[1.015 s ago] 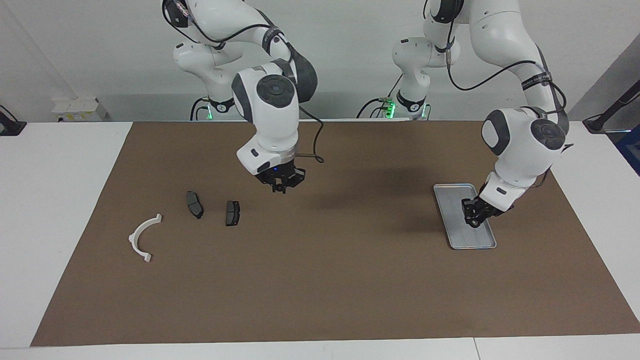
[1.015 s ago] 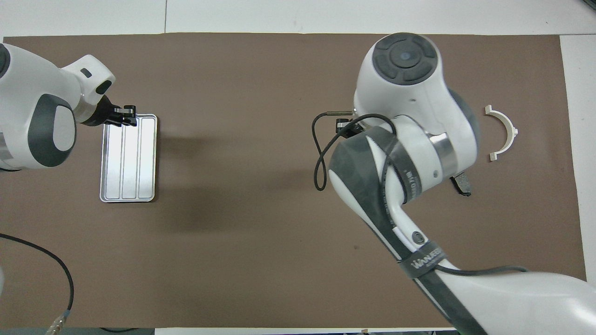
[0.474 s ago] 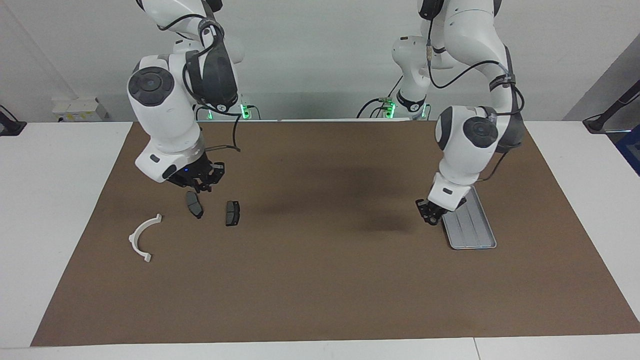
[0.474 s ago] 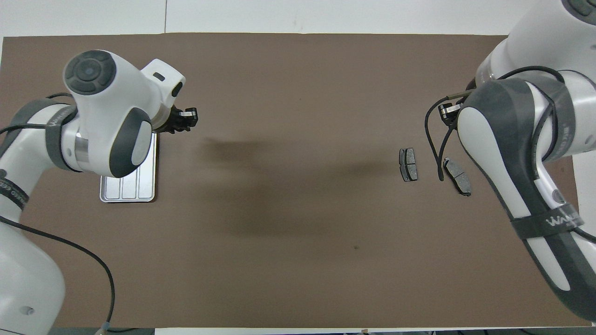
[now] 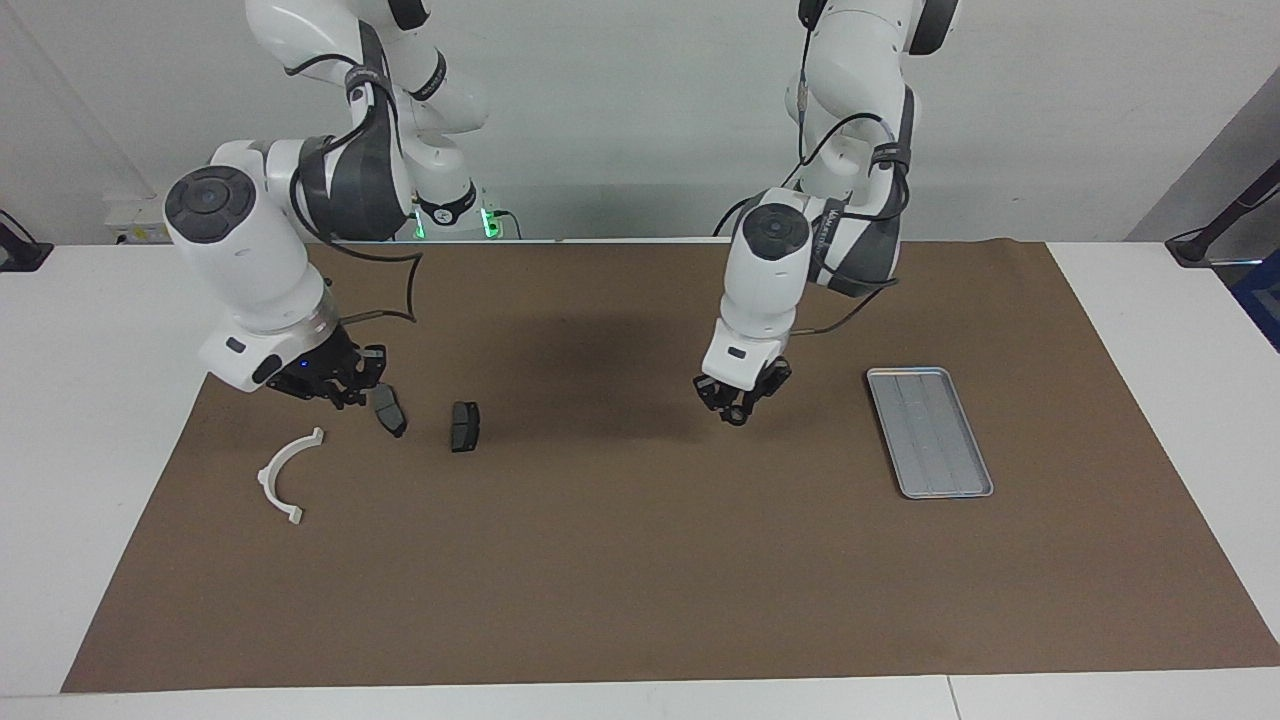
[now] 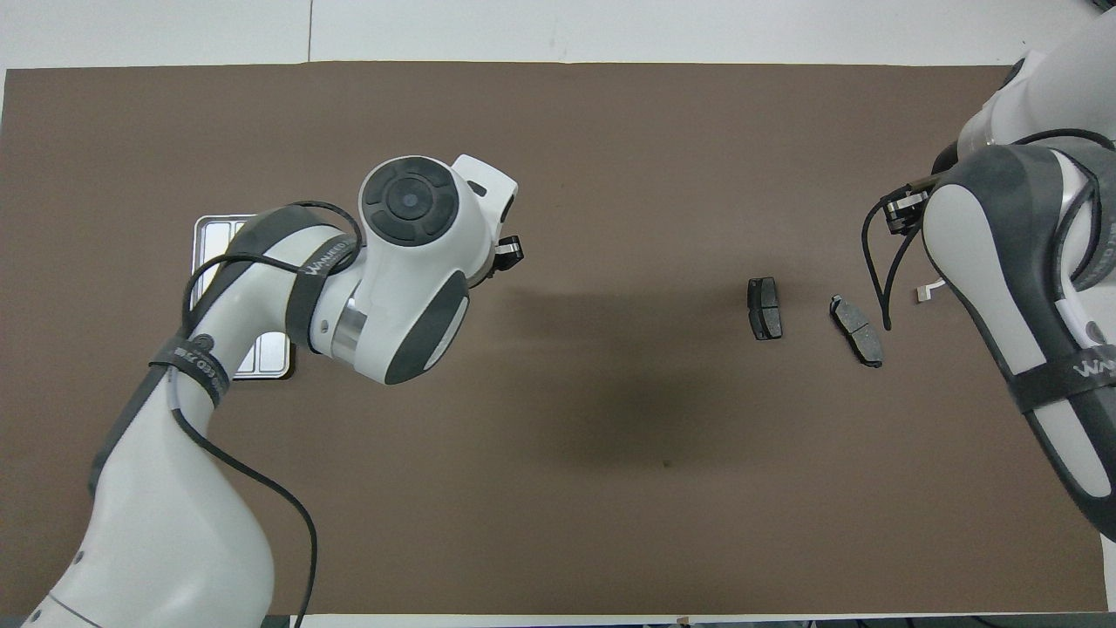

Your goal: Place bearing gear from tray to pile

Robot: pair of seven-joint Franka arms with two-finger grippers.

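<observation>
Robot lab: two arms, brown mat [image 5: 640,560], bare white wall.

Lighting is even and bright, from above. My arms throw soft, broad shadows on the brown mat [image 5: 640,560], the darkest patch near its middle. The tray [image 5: 930,432] shows mild sheen in the overhead view, no harsh glare. Both views are sharp; no motion blur, no noticeable edge distortion.
</observation>
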